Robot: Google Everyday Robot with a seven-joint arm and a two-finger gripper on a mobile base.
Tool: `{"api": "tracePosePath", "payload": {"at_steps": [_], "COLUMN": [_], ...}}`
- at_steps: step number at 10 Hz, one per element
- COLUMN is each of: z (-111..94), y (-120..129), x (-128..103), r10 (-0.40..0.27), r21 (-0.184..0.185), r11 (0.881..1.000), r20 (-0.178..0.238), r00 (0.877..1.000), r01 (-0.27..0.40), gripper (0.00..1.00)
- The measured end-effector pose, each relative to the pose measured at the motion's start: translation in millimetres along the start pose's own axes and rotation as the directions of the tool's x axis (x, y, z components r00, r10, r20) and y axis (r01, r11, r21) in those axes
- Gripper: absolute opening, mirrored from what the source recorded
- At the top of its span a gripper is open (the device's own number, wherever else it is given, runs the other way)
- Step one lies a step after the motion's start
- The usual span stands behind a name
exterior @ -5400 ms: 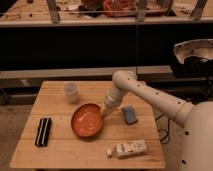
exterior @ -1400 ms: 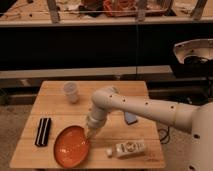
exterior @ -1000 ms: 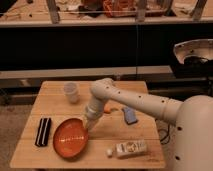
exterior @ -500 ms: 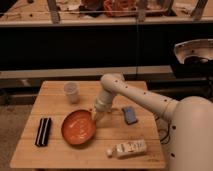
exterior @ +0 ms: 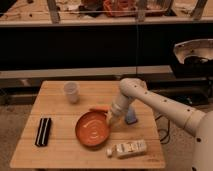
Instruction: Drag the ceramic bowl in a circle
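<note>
The ceramic bowl [exterior: 93, 129] is a wide, shallow orange-red dish held tilted by its rim, a little right of the table's middle. My gripper [exterior: 111, 120] comes down from the white arm [exterior: 150, 97] on the right. It sits at the bowl's right rim and is shut on it. The fingertips are partly hidden by the wrist and the rim.
A small translucent white cup [exterior: 71, 92] stands at the back left. A black flat object [exterior: 43, 131] lies at the left. A blue item [exterior: 131, 118] lies just right of the gripper. A white bottle [exterior: 127, 148] lies in front of the bowl. A small orange piece [exterior: 98, 108] lies behind the bowl.
The bowl has slid with my gripper from the table's front left back toward the middle and to the right. The other objects have not moved.
</note>
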Motion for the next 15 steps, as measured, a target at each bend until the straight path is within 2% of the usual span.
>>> {"api": "tracePosePath", "payload": {"at_steps": [1,3,6,7,8,10,11,13,15], "z": [0.8,4.7,23.5,37.9,44.7,56.0,56.5,50.0,38.6], "y": [-0.3,-11.6,-55.9,-85.3,-100.1,-132.2,-141.5,-142.1,-128.0], "x": [-16.1,-30.5,-44.2,-50.8,-53.6,-56.0,-52.0,-34.7,-3.1], "r10": [-0.001,-0.037,-0.145,-0.214,-0.252,-0.347,-0.373,-0.367,-0.335], "r21": [-0.013,-0.034,-0.057,-0.063,-0.066,-0.072,-0.076,-0.078,-0.067], "r11": [1.000,0.999,0.988,0.974,0.964,0.933,0.922,0.925,0.939], "r20": [-0.006,0.000,0.030,0.055,0.068,0.093,0.093,0.078,0.058], "r00": [1.000,0.999,0.989,0.975,0.965,0.933,0.923,0.927,0.940], "r01": [0.001,0.037,0.146,0.218,0.256,0.354,0.380,0.373,0.338], "gripper": [0.00,0.00,0.00,0.00,0.00,0.00,0.00,0.00,0.00]}}
